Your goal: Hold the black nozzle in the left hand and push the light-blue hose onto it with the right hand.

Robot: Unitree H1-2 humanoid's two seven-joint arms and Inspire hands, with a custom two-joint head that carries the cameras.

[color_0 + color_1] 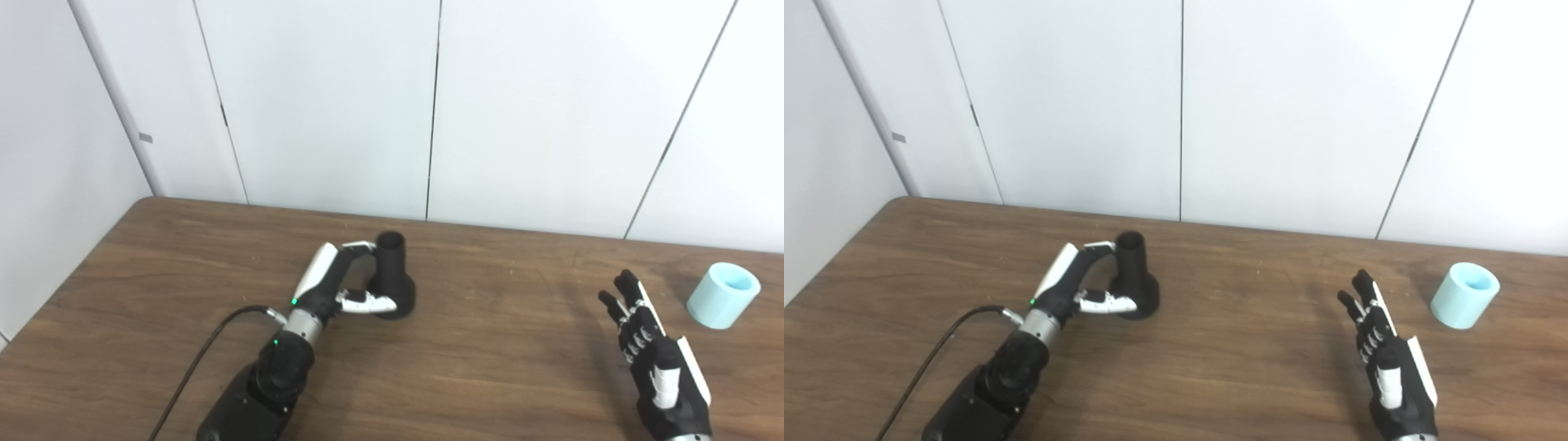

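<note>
The black nozzle (pixel 392 277) stands upright on its wide base near the middle of the wooden table (pixel 490 355). My left hand (pixel 334 283) sits just left of it, fingers arched toward the narrow neck near the rim and thumb stretched along the front of the base. The fingers and thumb grip it. The light-blue hose piece (pixel 723 295), a short hollow cylinder, stands upright at the far right. My right hand (pixel 649 358) hovers open to the left of the hose and nearer to me, fingers extended and apart, holding nothing.
A black cable (pixel 202 358) runs from my left wrist to the table's front edge. White wall panels (pixel 331 104) close off the back and left sides of the table.
</note>
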